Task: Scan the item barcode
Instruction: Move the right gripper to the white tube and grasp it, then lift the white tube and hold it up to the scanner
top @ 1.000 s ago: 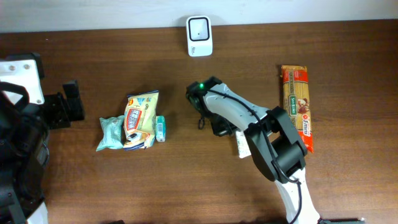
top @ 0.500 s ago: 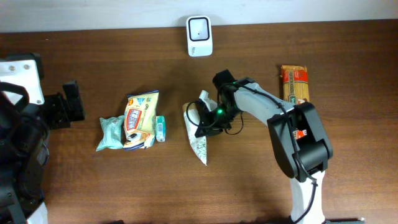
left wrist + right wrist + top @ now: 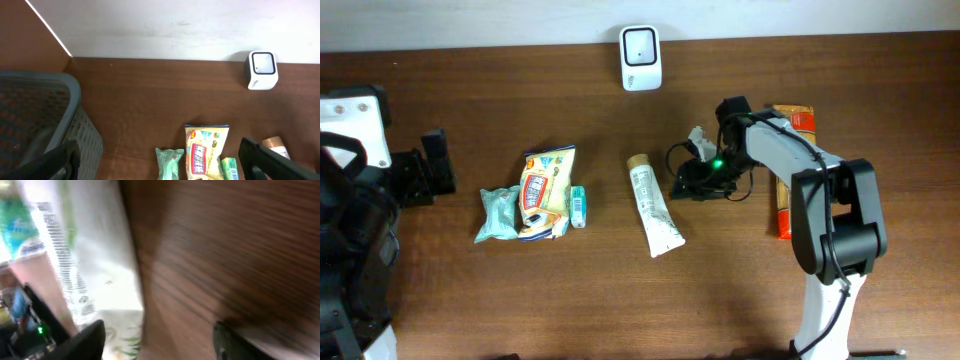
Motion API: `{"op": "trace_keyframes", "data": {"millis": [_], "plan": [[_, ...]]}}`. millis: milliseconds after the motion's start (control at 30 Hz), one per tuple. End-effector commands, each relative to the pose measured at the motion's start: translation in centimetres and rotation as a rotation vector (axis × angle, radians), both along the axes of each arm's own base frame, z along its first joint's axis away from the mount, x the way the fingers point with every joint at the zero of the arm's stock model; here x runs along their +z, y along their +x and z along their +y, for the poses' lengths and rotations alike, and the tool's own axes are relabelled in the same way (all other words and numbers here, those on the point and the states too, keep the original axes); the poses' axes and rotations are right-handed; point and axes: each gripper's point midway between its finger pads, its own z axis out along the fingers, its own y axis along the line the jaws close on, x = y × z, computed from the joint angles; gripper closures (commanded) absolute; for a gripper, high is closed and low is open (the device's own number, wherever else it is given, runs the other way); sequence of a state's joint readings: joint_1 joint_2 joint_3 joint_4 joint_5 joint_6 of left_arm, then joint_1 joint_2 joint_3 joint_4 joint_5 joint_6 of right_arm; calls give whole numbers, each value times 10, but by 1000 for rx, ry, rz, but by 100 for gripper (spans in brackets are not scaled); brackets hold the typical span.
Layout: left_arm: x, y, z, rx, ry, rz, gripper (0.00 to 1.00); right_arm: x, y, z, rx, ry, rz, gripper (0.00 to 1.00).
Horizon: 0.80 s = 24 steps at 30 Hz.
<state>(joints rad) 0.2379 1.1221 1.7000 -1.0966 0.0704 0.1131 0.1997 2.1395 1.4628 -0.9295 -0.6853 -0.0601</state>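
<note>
Lying free near the middle of the desk, the white tube is, in my judgement, the item to bring to the scanner; it touches nothing; its tan cap points toward the far wall and its flat crimped end toward the near side, so the long axis runs almost far-to-near, slanting a little to the robot's right at the near end; the right end effector is just beside the cap half, so the tube lies to its left; its fingers stand apart and hold nothing, and the blurred right wrist view shows mostly bare wood between them, with the printed surface of the tube reaching in on the left side; the left end effector is also wide open and empty, but it is well apart, beyond the snack bags, so the right arm is clearly the nearer one; a grasp would probably go best across the narrow width of the tube, with the fingers closing at a right angle to the long axis; the scanner stands at the far edge by the wall, beyond the cap, and the wood between them is bare, so the way looks open; the pasta packet lies partly under the right arm and leaves less room on that side; where the barcode sits I cannot tell surely.
</note>
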Motion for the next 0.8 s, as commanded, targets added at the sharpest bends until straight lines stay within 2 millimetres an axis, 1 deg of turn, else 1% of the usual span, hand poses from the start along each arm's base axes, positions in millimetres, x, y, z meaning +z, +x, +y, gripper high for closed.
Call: {"op": "trace_keyframes", "data": {"millis": [0, 33, 100, 167, 233, 267, 333, 367, 433, 467, 533, 600, 633, 700, 767], "plan": [[4, -2, 2, 2, 20, -8, 1, 9, -6, 30, 125, 88, -61, 18], [4, -2, 2, 1, 20, -8, 1, 6, -11, 42, 160, 85, -73, 13], [4, -2, 2, 2, 20, -8, 1, 0, -18, 57, 206, 76, -89, 13], [4, -2, 2, 2, 20, -8, 1, -12, -24, 62, 230, 48, -73, 15], [4, -2, 2, 1, 20, -8, 1, -25, -27, 62, 222, 35, -38, 31], [4, -2, 2, 2, 20, -8, 1, -27, -25, 60, 202, 32, -27, 49], [4, -2, 2, 2, 20, -8, 1, -25, -23, 59, 190, 45, -25, 67], [4, -2, 2, 1, 20, -8, 1, -25, -23, 59, 189, 47, -25, 73], [4, -2, 2, 2, 20, -8, 1, -25, -23, 59, 189, 48, -25, 89], [4, -2, 2, 1, 20, -8, 1, -24, -23, 59, 185, 53, -22, 90], [4, -2, 2, 2, 20, -8, 1, -22, -21, 62, 171, 74, -15, 82], [4, -2, 2, 2, 20, -8, 1, -19, -20, 66, 166, 97, -16, 62], [4, -2, 2, 1, 20, -8, 1, -21, -21, 67, 148, 83, 0, 58], [4, -2, 2, 2, 20, -8, 1, -34, -24, 67, 107, 2, 37, 57], [4, -2, 2, 1, 20, -8, 1, -44, -32, 74, 78, -36, 94, 57]]}}
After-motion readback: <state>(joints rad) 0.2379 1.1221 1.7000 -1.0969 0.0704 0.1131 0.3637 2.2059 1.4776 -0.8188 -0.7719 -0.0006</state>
